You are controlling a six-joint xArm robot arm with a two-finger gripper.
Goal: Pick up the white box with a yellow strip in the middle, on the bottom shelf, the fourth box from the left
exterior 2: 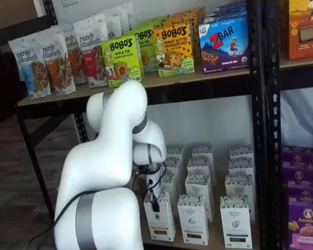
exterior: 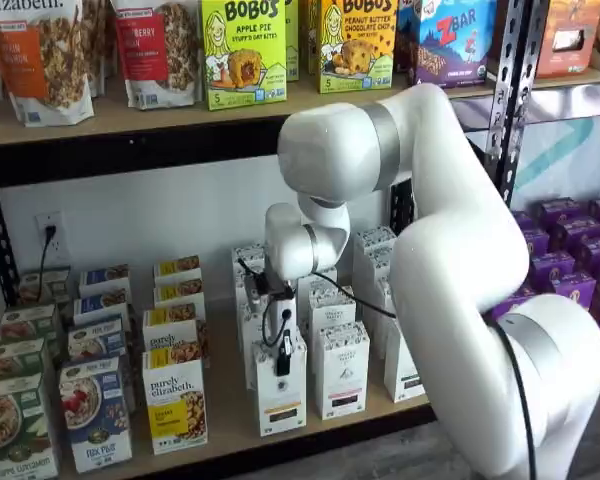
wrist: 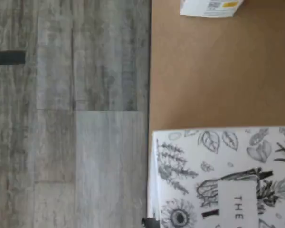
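Approach step: your pincer [exterior: 283, 362] hung at the top of the white box with a yellow strip [exterior: 280, 400], front row of the bottom shelf [exterior: 230, 425]; finger gap unreadable, so confirm the straddle before you close and lift.

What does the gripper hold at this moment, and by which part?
It cannot be told. In both shelf views the gripper hangs at the top of the white box with a yellow strip, but whether its fingers are closed on the box does not show.
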